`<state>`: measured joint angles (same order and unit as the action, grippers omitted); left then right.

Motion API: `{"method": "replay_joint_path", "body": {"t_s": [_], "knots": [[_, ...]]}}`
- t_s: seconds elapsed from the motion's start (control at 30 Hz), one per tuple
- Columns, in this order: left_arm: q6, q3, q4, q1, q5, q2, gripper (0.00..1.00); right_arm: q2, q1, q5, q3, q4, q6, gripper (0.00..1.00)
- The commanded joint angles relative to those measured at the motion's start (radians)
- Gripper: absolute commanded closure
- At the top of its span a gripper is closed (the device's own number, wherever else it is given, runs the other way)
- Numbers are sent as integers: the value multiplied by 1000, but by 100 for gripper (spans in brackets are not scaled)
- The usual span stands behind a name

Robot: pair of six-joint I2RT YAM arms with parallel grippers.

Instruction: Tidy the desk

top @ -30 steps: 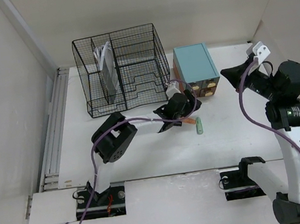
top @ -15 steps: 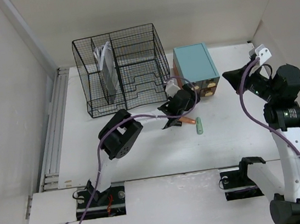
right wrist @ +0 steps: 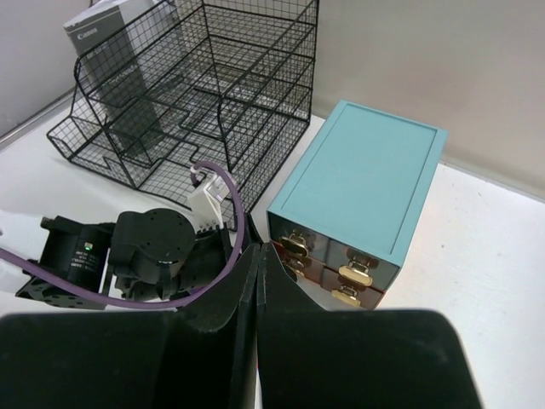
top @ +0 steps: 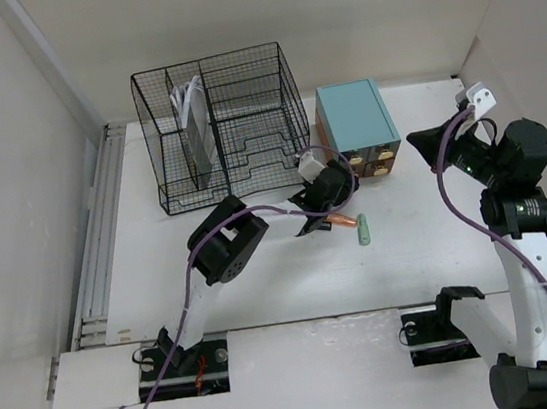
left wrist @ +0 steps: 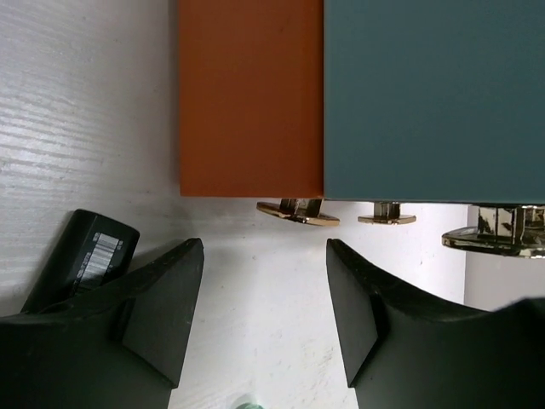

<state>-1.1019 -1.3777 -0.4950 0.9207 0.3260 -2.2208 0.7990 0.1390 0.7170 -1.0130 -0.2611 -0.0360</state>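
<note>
Facing the teal drawer box (top: 355, 118), the left gripper (left wrist: 264, 260) has its jaws apart and holds nothing.
Its fingertips sit near the brass handles (left wrist: 298, 211), low over the white desk (top: 263, 276), which spreads beneath both arms. The right gripper (right wrist: 258, 256) is closed and empty, raised at the desk's right side. A green marker (top: 365, 230) lies near the left gripper.
</note>
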Motion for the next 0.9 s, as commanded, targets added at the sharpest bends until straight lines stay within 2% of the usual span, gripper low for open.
{"method": "replay_joint_path", "body": {"t_s": [0.0,0.53,0.87], "knots": [[0,-34,-56,-22,4,-19,43,-12,10,29,4,68,18,100],[-118,-4,-206,-22,-12,-50,51,-30,10,58,31,68,8,100],[-127,-4,-277,-31,48,-68,54,-40,10,79,40,68,8,100]]}}
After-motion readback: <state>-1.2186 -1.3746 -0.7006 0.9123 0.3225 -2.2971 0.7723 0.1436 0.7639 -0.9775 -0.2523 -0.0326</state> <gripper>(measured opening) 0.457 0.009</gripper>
